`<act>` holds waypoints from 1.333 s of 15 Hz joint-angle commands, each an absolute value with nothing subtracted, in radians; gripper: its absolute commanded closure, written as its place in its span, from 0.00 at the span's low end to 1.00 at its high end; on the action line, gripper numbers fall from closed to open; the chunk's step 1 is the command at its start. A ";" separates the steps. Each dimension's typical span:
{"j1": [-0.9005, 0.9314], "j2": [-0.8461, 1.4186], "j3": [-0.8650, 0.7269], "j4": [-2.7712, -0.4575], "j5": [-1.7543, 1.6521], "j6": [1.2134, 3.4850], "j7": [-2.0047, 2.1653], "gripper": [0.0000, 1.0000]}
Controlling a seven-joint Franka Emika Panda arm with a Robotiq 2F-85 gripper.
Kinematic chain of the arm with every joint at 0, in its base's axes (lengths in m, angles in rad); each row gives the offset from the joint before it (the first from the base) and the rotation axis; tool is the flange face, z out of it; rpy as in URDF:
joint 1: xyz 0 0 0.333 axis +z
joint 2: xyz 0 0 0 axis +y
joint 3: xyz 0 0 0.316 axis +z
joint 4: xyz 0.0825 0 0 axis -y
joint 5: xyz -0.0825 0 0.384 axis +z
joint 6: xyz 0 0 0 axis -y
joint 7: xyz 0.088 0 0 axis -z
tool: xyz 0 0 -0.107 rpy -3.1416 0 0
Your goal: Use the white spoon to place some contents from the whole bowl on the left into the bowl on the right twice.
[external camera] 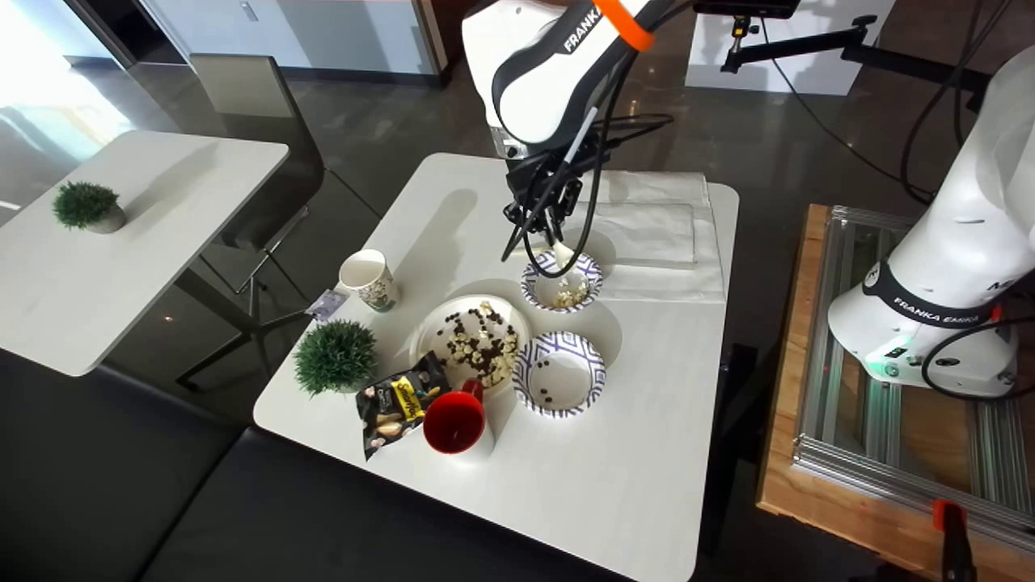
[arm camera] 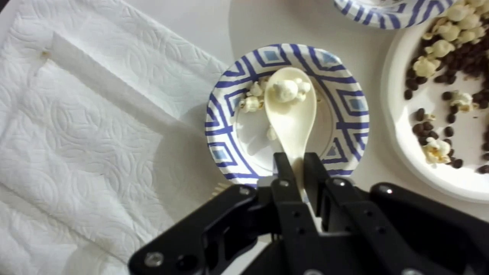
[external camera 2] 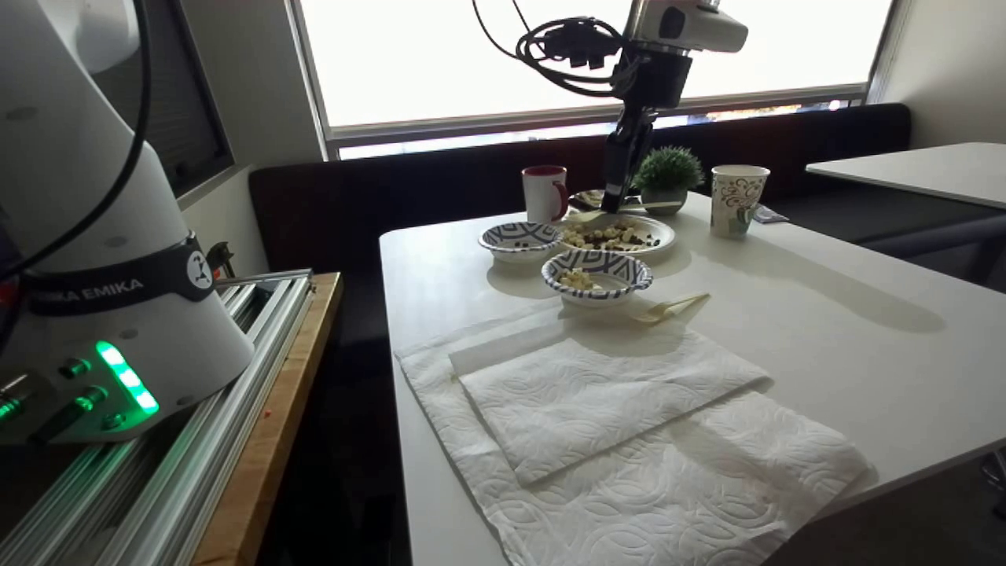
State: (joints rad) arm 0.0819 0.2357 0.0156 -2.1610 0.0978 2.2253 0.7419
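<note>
Now the spoon [arm camera: 293, 120] is clamped in the pincer [arm camera: 297, 162].

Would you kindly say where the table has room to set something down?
Free patches: the table corner bordered by the mug and the bowl with dark pieces; the stretch bordered by paper cup, fork and paper towels. Crowded: around the plate, snack bag and potted plant, and at the popcorn bowl, where the gripper holds the spoon.
</note>
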 commanded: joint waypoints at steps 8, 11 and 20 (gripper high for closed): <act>0.247 0.269 -0.037 -2.164 -0.503 2.208 1.387 0.97; 0.253 0.264 -0.016 -2.165 -0.546 2.187 1.445 0.97; 0.181 0.175 0.030 -2.220 -0.479 2.335 1.279 0.97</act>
State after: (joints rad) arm 0.2358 0.2422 0.0008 -2.1699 -0.5612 2.2291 1.4088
